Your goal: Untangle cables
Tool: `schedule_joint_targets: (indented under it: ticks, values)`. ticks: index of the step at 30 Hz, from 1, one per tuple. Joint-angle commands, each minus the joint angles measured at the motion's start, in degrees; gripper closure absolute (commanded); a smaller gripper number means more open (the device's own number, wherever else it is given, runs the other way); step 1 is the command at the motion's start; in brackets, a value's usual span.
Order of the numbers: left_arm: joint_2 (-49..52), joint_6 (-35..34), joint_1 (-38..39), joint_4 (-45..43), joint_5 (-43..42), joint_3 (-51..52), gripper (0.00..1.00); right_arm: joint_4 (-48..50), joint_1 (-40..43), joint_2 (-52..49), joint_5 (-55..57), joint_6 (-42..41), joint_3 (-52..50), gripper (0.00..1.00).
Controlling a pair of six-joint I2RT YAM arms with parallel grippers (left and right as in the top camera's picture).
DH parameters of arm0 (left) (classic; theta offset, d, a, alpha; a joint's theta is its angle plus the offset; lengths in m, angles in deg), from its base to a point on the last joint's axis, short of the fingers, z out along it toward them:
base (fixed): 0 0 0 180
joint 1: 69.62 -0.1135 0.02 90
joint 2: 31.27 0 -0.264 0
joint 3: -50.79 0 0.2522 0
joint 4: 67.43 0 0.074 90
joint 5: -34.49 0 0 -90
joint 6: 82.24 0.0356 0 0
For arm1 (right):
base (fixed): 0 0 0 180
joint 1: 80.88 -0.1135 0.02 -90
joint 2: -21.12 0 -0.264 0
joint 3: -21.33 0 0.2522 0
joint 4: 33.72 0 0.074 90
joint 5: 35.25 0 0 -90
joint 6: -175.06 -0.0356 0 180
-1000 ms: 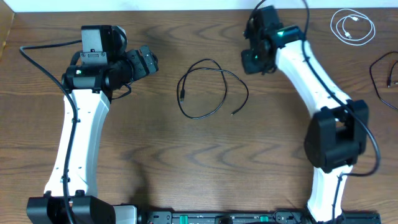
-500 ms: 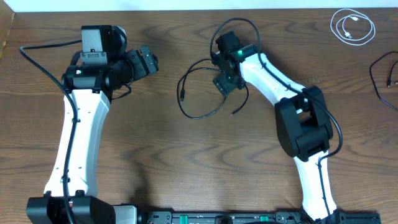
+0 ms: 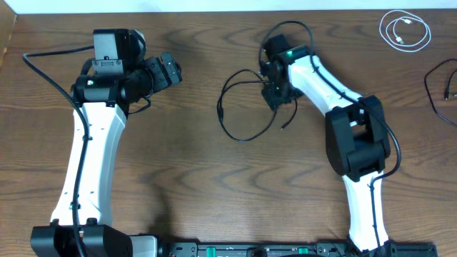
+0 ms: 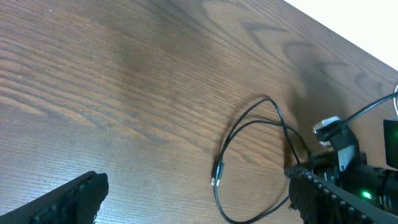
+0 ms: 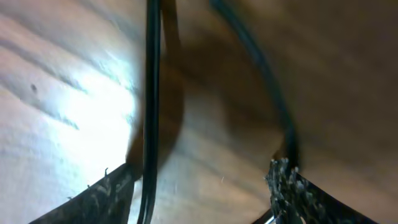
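Observation:
A black cable (image 3: 220,113) lies in a loose loop mid-table, one plug at its left. My right gripper (image 3: 277,96) is down on the loop's right side, open. In the right wrist view its fingers (image 5: 202,177) straddle the table close up, with one black strand (image 5: 151,93) by the left finger and another (image 5: 277,112) by the right finger. My left gripper (image 3: 173,71) is open and empty, left of the loop; its wrist view (image 4: 199,186) shows the cable (image 4: 216,176) ahead. A white coiled cable (image 3: 405,31) lies at the back right. Another black cable (image 3: 437,86) lies at the right edge.
The wooden table (image 3: 178,164) ends at a pale strip along the back. The right arm's own thick black wire (image 3: 293,27) arches above its wrist. The right gripper's body (image 4: 339,146) shows at the right of the left wrist view.
My right arm swung from the back of the table down onto the black loop. The loop has shifted slightly to the right with it. The left arm has not moved.

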Motion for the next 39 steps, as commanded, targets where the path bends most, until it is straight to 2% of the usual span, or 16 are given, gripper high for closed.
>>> schedule_joint_targets:
  ticks: [1,8,9,10,12,14,17,21,24,30,39]
  values:
    - [0.1,1.2,0.0,0.0,-0.5,-0.7,0.02,-1.0,2.0,-1.7,-7.3,-3.0,-1.6,0.39]
    - [0.1,1.2,0.0,0.0,-0.5,-0.7,0.02,-2.2,2.4,-1.1,-5.5,0.4,-3.0,0.39]
    - [0.1,1.2,0.0,0.0,-0.5,-0.7,0.02,-3.6,2.4,-0.8,-4.7,-0.3,-2.4,0.41]
    - [0.1,1.2,0.0,0.0,-0.5,-0.7,0.02,-5.1,2.6,-0.4,-0.9,-3.7,-1.6,0.48]
    - [0.1,1.2,0.0,0.0,-0.5,-0.7,0.02,-6.3,2.6,0.3,6.8,-9.5,-0.8,0.43]
    - [0.1,1.2,0.0,0.0,-0.5,-0.7,0.02,-6.4,2.6,1.1,10.6,-11.8,-0.8,0.39]
    - [0.1,1.2,0.0,0.0,-0.5,-0.7,0.02,-7.0,2.6,1.5,11.8,-14.9,-0.8,0.34]
    - [0.1,1.2,0.0,0.0,-0.5,-0.7,0.02,-7.6,2.8,1.4,16.7,-22.6,-1.0,0.31]
    - [0.1,1.2,0.0,0.0,-0.5,-0.7,0.02,-7.2,2.9,1.3,17.2,-24.4,-1.9,0.31]
    - [0.1,1.2,0.0,0.0,-0.5,-0.7,0.02,-4.5,5.1,1.3,12.5,-25.4,-7.1,0.37]
    - [0.1,1.2,0.0,0.0,-0.5,-0.7,0.02,-1.3,7.5,1.3,4.0,-25.2,-13.0,0.56]
